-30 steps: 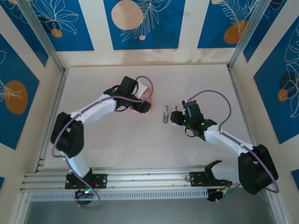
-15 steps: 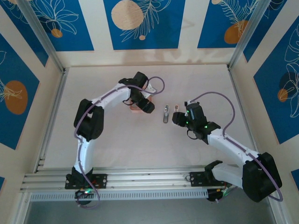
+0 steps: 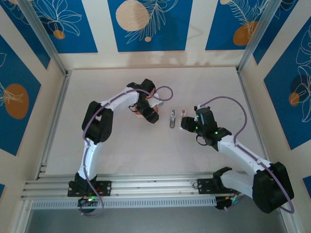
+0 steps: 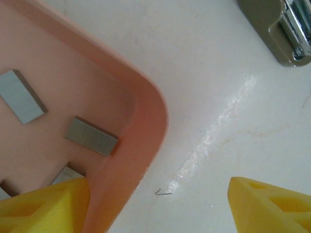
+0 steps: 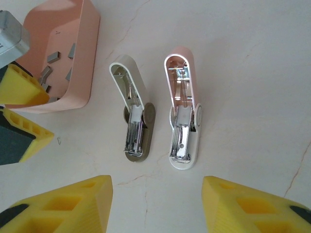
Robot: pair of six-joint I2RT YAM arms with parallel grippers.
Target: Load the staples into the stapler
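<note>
Risk: left pincer (image 4: 158, 199) hangs open astride the pink tray (image 4: 151, 110) wall, half over the staples (image 4: 91, 137), half over worktop (image 4: 218, 73). Closing here wd nip the rim & tip the tray. Strips lie flat, thin, easy to slip. Right pincer (image 5: 155, 187) open too, empty. Stapler (image 5: 184, 124) lies mid-frame in rt wrist view, just beside an olive twin (image 5: 135, 127). Long axis top-to-bottom, lid flipped up-frame, metal channel down-frame.
</note>
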